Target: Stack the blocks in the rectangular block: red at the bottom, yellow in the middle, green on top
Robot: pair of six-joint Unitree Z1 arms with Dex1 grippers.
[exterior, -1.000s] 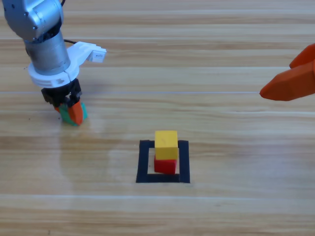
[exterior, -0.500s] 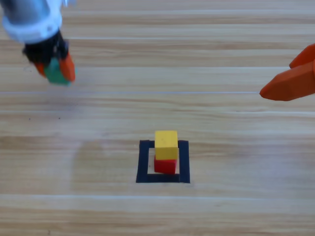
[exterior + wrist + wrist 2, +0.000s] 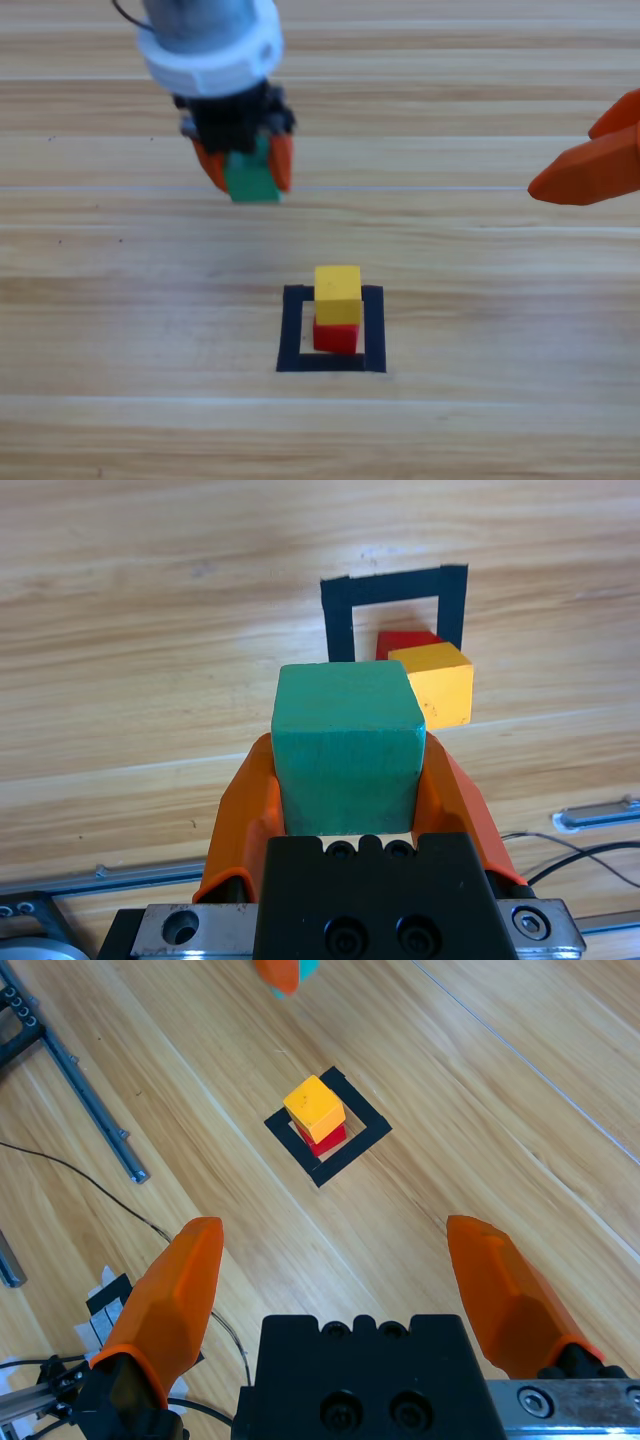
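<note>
**Green block is on its way to the stack**

The left gripper (image 3: 245, 172) has lifted the green block (image 3: 252, 178) off the table and carried it from the far left toward the middle. Its jaws squeeze the block from both sides. The yellow block (image 3: 338, 294) sits on the red block (image 3: 335, 337) inside the black tape square (image 3: 290, 330), so only green is left to place. The right gripper (image 3: 340, 1260) waits at the right edge, jaws wide apart. No words or labels can be read anywhere.
</note>
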